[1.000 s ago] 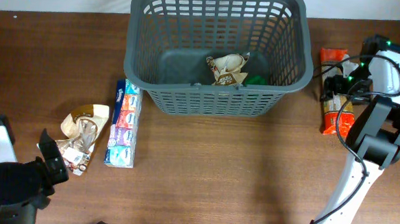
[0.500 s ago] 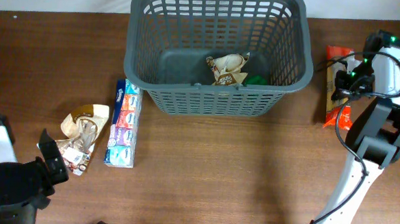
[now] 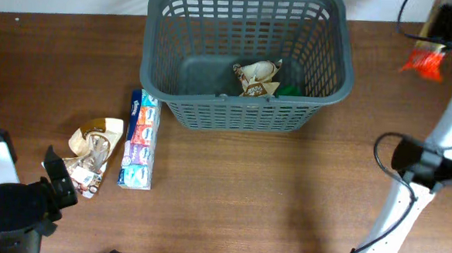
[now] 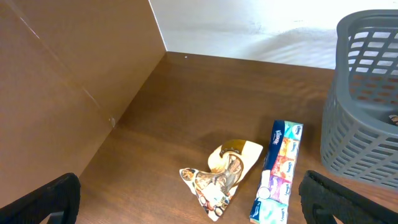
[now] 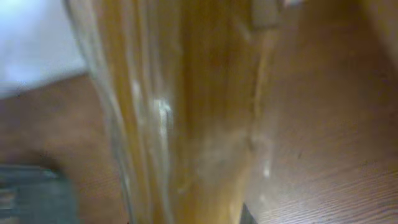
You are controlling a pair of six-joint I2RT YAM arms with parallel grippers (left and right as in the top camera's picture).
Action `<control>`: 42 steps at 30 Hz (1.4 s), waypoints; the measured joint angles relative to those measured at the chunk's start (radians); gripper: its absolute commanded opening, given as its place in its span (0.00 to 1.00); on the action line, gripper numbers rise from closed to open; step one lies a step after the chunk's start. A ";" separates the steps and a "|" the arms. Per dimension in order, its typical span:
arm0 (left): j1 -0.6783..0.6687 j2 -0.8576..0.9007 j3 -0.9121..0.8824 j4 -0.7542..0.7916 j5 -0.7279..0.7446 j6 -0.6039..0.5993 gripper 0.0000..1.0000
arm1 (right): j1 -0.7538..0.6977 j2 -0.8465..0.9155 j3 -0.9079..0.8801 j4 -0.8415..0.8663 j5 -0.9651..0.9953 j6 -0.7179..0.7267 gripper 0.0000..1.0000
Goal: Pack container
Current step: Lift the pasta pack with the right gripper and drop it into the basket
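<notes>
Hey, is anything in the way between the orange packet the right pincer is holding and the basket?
Nothing visible. The packet is held to the right of the basket, with only bare table between them; just the basket's own right wall has to be cleared.

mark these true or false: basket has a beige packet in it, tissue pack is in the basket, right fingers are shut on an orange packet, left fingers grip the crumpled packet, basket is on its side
1. The basket has a beige packet in it. True.
2. The tissue pack is in the basket. False: it lies on the table, just left of the basket.
3. The right fingers are shut on an orange packet. True.
4. The left fingers grip the crumpled packet. False: they are open, and the packet lies on the table apart from them.
5. The basket is on its side. False: it stands upright, its opening facing up.
</notes>
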 measured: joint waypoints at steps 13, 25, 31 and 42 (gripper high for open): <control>0.000 0.000 0.000 0.000 0.000 0.000 1.00 | 0.172 -0.361 0.023 0.180 -0.217 0.037 0.04; 0.000 0.000 0.000 0.000 0.000 0.000 0.99 | 0.471 -0.369 -0.022 0.202 -0.301 0.037 0.04; 0.000 0.000 0.000 0.000 0.000 0.000 1.00 | 0.512 -0.369 -0.154 0.195 -0.302 0.012 0.04; 0.000 0.000 0.000 0.000 0.000 0.000 0.99 | 0.517 -0.357 -0.488 0.195 -0.289 -0.048 0.04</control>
